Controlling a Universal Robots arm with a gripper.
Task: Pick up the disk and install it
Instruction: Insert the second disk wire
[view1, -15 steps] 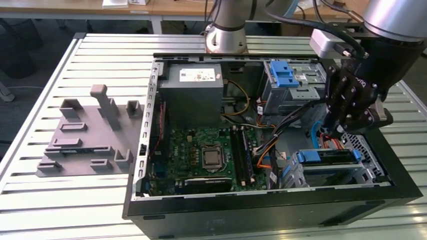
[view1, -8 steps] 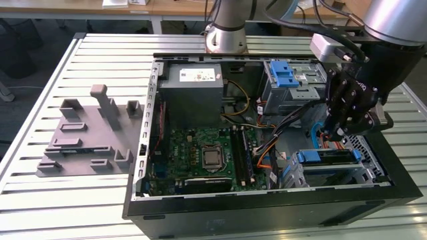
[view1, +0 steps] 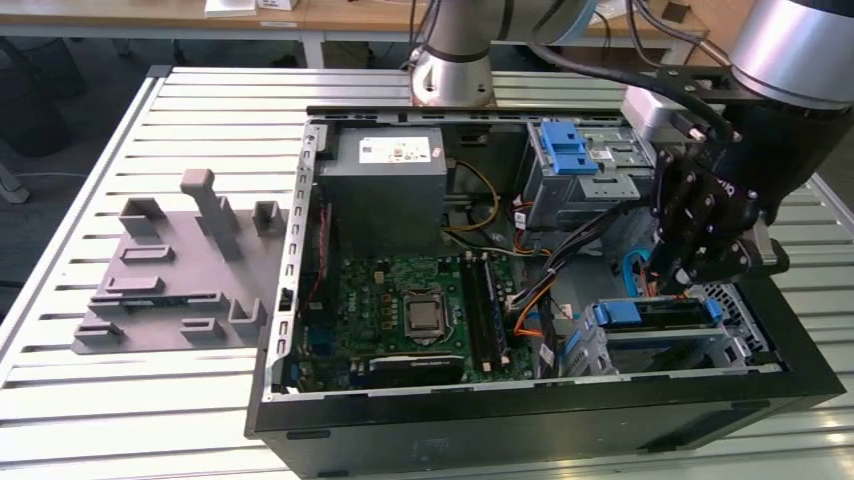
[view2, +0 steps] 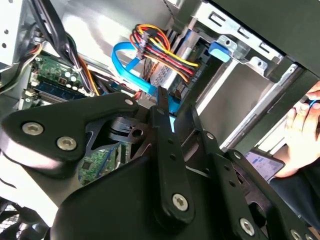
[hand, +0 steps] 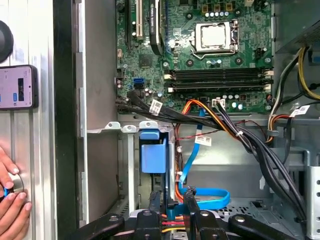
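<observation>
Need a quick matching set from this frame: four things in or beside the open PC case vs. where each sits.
Things:
1. power supply
2. processor socket
3. grey fixture
4. gripper

Places:
A. on the slatted table, outside the case, at the exterior view's left
B. in the middle of the green motherboard
C. far corner of the case, white sticker on top
D. low inside the case at the exterior view's right, over the blue-framed disk in its cage

Pairs: 1-C, 2-B, 3-A, 4-D
</observation>
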